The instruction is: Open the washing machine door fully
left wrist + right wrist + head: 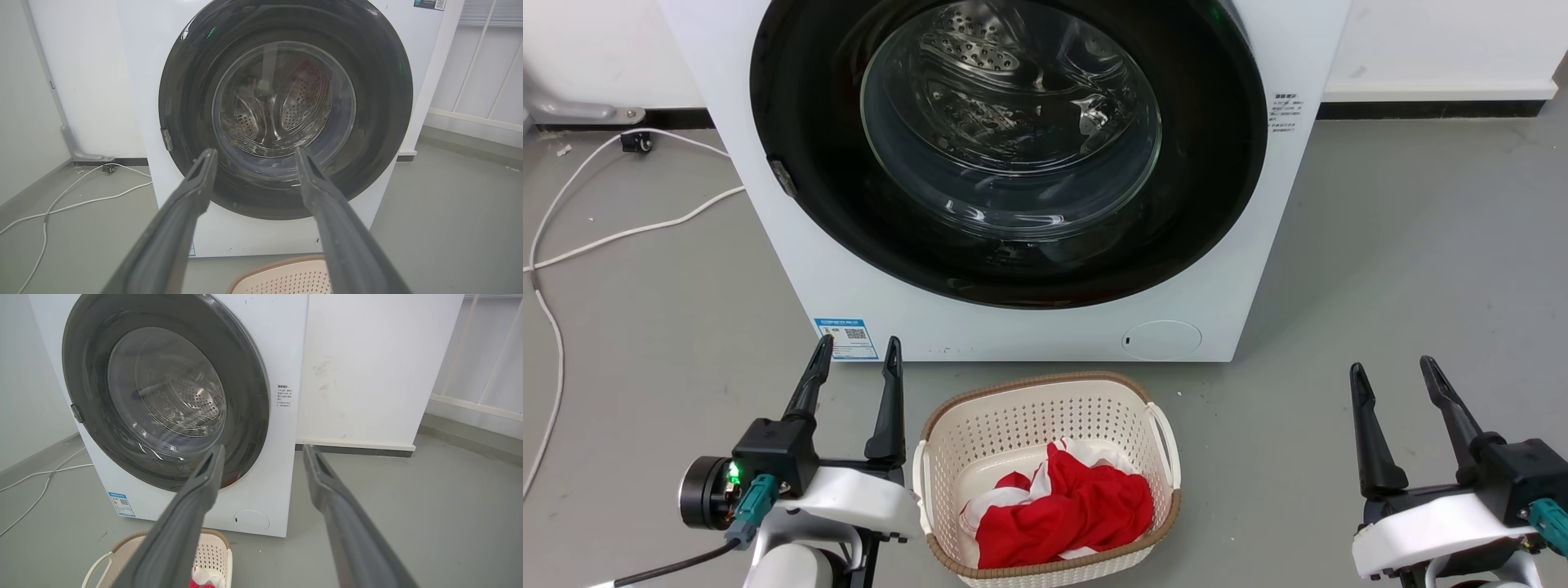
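Note:
The white washing machine (1045,327) stands straight ahead on the grey floor. Its round glossy black washing machine door (809,163) lies flat against the front, the clear glass bowl (1010,122) showing the steel drum behind. A small latch tab (783,177) sits on the door's left rim. My left gripper (859,349) is open, low left, short of the machine's base, empty. My right gripper (1393,369) is open at the lower right, empty, well right of the machine. The door (184,102) faces the left wrist view and the door (81,355) stands left in the right wrist view.
A cream perforated basket (1045,408) holding red and white cloth (1066,502) sits on the floor between my arms, just before the machine. White cables (613,233) trail over the floor at left. Open grey floor lies to the right.

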Tool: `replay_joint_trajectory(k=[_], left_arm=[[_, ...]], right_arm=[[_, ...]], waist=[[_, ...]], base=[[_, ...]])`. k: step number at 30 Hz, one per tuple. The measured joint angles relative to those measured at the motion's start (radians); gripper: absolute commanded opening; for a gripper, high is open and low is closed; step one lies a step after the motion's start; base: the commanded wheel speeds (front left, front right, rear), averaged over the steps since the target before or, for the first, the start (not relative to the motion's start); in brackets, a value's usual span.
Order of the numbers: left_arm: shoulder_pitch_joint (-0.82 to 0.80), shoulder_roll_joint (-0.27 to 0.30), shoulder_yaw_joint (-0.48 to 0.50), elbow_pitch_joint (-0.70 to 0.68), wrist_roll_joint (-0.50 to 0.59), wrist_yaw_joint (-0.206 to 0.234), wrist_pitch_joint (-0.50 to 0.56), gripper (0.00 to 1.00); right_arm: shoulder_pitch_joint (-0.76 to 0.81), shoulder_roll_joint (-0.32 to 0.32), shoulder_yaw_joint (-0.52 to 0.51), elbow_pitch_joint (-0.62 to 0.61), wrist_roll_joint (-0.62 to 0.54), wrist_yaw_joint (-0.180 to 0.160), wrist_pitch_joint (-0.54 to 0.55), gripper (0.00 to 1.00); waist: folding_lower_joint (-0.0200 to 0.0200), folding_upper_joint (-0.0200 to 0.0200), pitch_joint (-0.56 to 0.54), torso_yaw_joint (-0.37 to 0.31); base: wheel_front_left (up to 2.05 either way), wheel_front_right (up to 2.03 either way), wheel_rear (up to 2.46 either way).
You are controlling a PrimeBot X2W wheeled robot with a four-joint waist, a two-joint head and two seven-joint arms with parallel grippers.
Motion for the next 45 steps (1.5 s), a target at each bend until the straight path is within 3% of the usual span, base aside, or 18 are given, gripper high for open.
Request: replay_joint_trajectory(k=[21, 38, 39, 40, 41, 45], left_arm=[[0.0, -0.009, -0.001, -0.001, 0.134, 0.009, -0.036, 1.0], [0.004, -0.024, 0.017, 0.01, 0.127, -0.003, -0.039, 1.0], [0.004, -0.024, 0.019, 0.01, 0.126, -0.003, -0.039, 1.0], [0.004, -0.024, 0.019, 0.01, 0.126, -0.003, -0.039, 1.0], [0.004, -0.025, 0.019, 0.01, 0.126, -0.003, -0.039, 1.0], [0.006, -0.028, 0.023, 0.012, 0.126, -0.007, -0.039, 1.0]], right_arm=[[0.008, 0.0, -0.005, -0.007, -0.124, 0.0, -0.042, 1.0], [0.008, 0.0, -0.009, 0.001, -0.109, 0.0, -0.046, 1.0], [0.008, 0.0, -0.009, 0.002, -0.104, 0.0, -0.046, 0.89], [0.008, 0.0, -0.009, 0.002, -0.104, 0.0, -0.046, 0.41], [0.008, 0.0, -0.011, 0.003, -0.096, 0.0, -0.046, 0.0], [0.008, 0.0, -0.013, 0.005, -0.068, 0.0, -0.052, 0.0]], waist=[[0.0, 0.0, -0.001, 0.002], [0.0, 0.0, 0.0, 0.002], [0.0, 0.0, 0.0, 0.001], [0.0, 0.0, 0.0, 0.001], [0.0, 0.0, 0.0, 0.001], [0.0, 0.0, 0.0, 0.0]], base=[[0.0, 0.0, 0.0], [0.0, 0.0, 0.0], [0.0, 0.0, 0.0], [0.0, 0.0, 0.0], [0.0, 0.0, 0.0], [0.0, 0.0, 0.0]])
